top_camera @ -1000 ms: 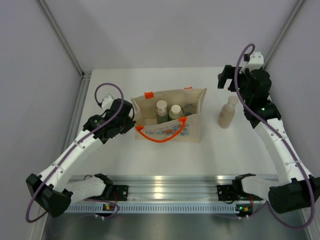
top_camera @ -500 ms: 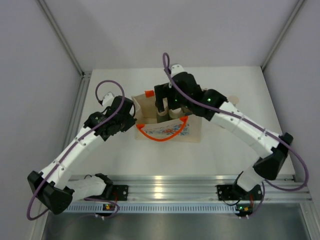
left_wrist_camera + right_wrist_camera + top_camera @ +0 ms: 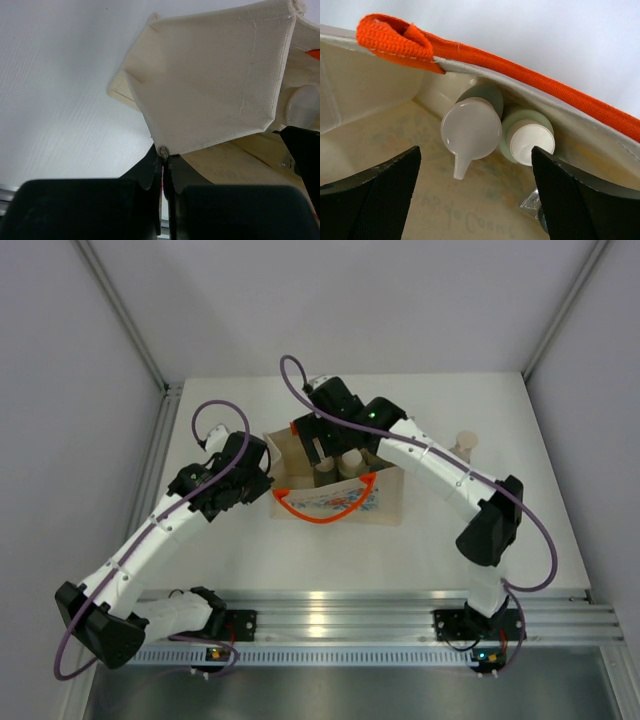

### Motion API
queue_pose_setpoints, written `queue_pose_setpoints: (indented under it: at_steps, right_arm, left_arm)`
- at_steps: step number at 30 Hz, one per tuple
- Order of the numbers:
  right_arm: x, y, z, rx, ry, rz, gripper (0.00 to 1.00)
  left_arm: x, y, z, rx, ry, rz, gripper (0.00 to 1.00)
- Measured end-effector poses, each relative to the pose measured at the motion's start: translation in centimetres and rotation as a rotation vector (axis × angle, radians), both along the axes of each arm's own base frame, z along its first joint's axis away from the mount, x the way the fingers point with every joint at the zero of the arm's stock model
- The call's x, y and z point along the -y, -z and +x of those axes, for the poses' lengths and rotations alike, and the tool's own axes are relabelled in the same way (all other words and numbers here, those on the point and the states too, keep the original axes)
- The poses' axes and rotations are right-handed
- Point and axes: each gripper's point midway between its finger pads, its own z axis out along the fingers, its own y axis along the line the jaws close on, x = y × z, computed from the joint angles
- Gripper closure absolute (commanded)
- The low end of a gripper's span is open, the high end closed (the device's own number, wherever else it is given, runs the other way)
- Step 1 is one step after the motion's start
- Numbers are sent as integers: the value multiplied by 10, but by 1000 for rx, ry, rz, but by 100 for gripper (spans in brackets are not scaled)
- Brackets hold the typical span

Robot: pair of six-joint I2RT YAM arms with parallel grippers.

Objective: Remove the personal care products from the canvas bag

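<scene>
— While my left gripper (image 3: 162, 160) is clamped on a corner of the hem at the left end of the canvas bag (image 3: 215, 85), the bag's mouth stands open for the other arm.

— And the right gripper?

— My right gripper (image 3: 475, 185) hangs in that mouth, fingers wide apart, holding nothing. Below it, against the wall under the orange handle (image 3: 520, 85), stands the grey-green bottle (image 3: 471, 129) with its spouted cap. Touching it on the right is the sage bottle (image 3: 527, 140).

— Which one do you take?

— The grey-green one, I judge, because it lies nearest the middle between my fingers. I should descend straight, close on the body below the cap, and lift vertically, clear of the handle. The left pinch should hold the bag down. Farthest right, the tan bottle (image 3: 463, 447) stands on the table (image 3: 250, 560), outside the bag.
</scene>
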Motion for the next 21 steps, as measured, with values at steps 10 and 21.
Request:
queue_pose_setpoints:
  at_steps: [10,21]
  right_arm:
    - [-11,20,16,-17,-26,-46,23]
    - [-15,18,20,-7,-35,-46,34]
  left_arm:
    - [1,1,0,-3,3,0,100]
    - [1,1,0,-3,3,1,100]
